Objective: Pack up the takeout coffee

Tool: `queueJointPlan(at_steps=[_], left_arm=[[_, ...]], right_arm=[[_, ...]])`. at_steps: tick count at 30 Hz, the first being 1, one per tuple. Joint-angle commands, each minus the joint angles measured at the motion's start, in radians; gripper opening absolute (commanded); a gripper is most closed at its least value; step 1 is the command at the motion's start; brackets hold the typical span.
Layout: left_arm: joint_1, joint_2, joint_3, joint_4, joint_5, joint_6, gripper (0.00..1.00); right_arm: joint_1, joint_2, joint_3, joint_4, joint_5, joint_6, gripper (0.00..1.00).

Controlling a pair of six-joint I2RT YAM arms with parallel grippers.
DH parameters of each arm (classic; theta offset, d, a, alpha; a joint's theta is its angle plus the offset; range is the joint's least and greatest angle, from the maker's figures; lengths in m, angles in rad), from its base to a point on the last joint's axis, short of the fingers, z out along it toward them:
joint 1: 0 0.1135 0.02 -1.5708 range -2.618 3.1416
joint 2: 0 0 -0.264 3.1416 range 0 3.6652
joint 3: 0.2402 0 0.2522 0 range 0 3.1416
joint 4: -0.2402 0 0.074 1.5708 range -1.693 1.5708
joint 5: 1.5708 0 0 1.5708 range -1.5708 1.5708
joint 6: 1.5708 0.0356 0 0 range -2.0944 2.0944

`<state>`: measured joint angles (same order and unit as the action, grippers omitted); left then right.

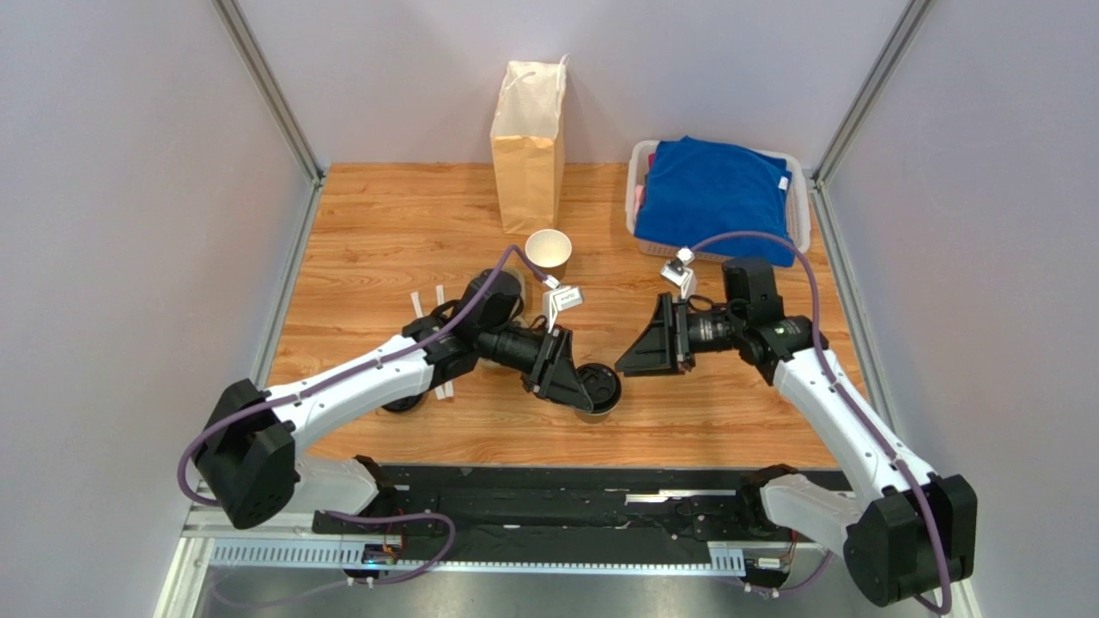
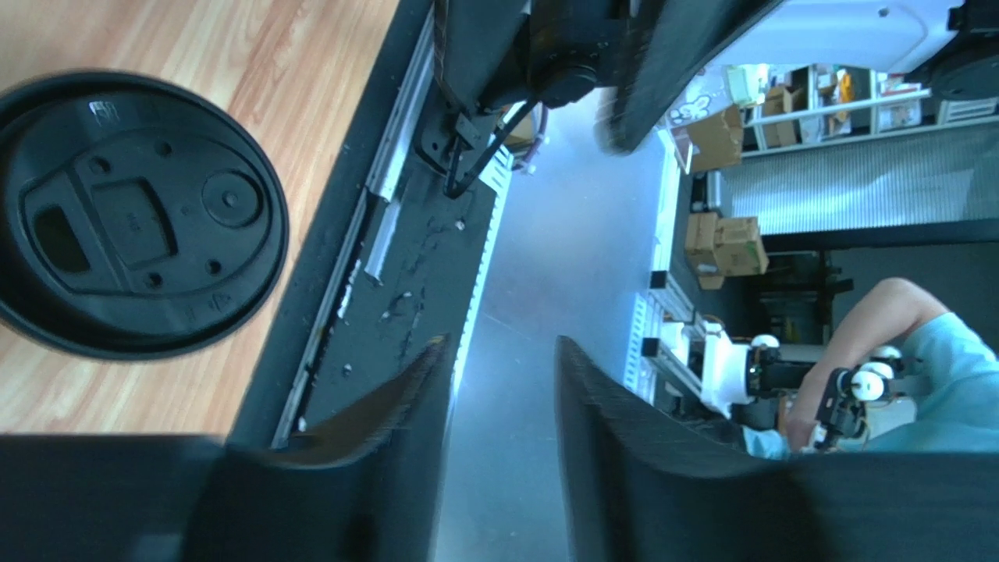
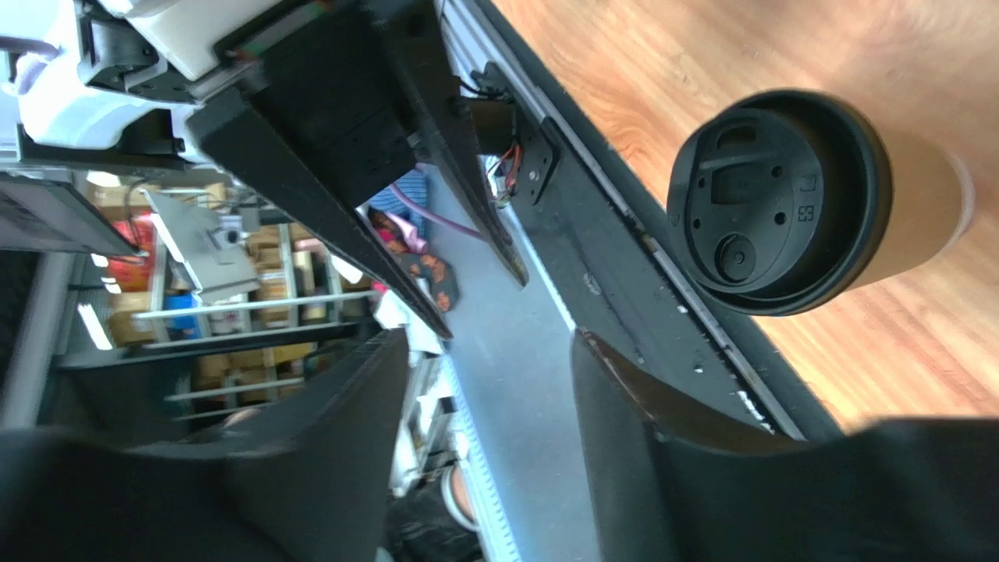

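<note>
Wood worktop (image 1: 387, 219), paper bag (image 1: 529, 142) standing at top centre. Takeout coffee (image 1: 597, 388) sits lidded at lower centre, between my arms, not gripped. Left end effector (image 2: 502, 351) and right end effector (image 3: 490, 345) both partly open, empty. I'd say grasp and bagging are left to do.

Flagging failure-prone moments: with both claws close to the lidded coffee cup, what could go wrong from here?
1. The left claw and right claw, both open and empty, face each other beside the takeout coffee; they might collide or tip it.
2. It stands near the front edge of the table; a nudge could push it off.
3. The lidless cup stands between it and the paper bag, possibly in the carrying path.
</note>
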<state>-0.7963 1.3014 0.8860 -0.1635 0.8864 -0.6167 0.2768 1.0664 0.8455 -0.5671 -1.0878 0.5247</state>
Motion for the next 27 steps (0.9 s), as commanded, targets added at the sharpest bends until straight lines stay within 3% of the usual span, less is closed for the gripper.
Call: queueJointPlan(at_steps=[1,2,6,16,27], left_arm=[[0.005,0.039,-0.033,0.243,0.040,-0.139,0.35],[0.005,0.064,-0.041,0.287,0.043,-0.165,0.29],[0.003,0.117,-0.039,0.314,0.046,-0.178,0.22],[0.025,0.231,-0.027,0.312,0.033,-0.241,0.09],[0.052,0.337,-0.044,0.309,0.040,-0.238,0.05]], right_arm=[[0.018,0.047,-0.090,0.163,-0.006,0.142,0.39],[0.021,0.055,-0.103,0.205,-0.006,0.168,0.34],[0.033,0.081,-0.132,0.268,0.005,0.189,0.17],[0.074,0.202,-0.137,0.328,0.009,0.221,0.00],[0.093,0.375,-0.106,0.291,-0.004,0.141,0.00]])
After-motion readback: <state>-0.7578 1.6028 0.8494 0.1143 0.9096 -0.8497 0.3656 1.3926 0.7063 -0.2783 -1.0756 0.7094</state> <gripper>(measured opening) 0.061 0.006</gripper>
